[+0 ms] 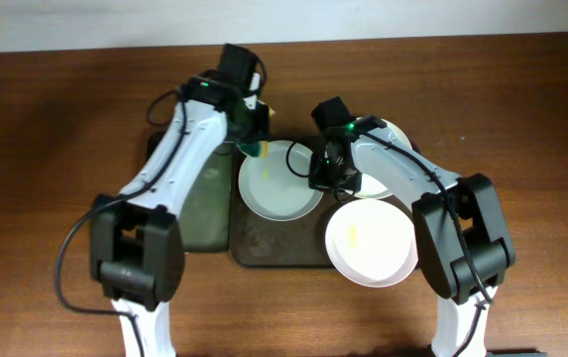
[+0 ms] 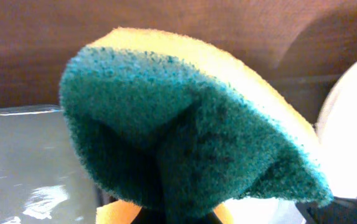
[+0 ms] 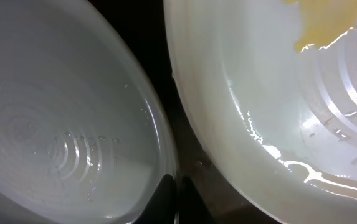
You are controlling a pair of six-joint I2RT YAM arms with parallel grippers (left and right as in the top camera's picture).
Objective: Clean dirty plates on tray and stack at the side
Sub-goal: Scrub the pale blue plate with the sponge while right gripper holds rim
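Your centre plate (image 1: 279,183) lies on the far half of the brown tray (image 1: 264,250). The right gripper (image 1: 319,175) sits at the plate's right rim with its fingers drawn together, and the wrist view shows them pinched on that edge.

Just right of that gripper, a third plate (image 1: 371,186) is mostly hidden under the arm. Nearer the robot's base, a near plate (image 1: 371,243) with a faint yellow mark rests at the tray's right edge, mostly over the tray.

Up close, two wet rims flank the right fingertips with only a thin dark gap between them. The right-hand rim belongs to a plate with a yellow smear, so you have little room there.

Across the centre plate, the left gripper (image 1: 252,139) hangs over its far-left rim, clamped on a folded green-and-yellow sponge (image 2: 184,143). You cannot tell whether the sponge touches the plate.

Bare tray floor shows on the near side of the centre plate. A dark green tray (image 1: 204,213) lies against the brown tray's left side. Bare wood stretches beyond both arms.
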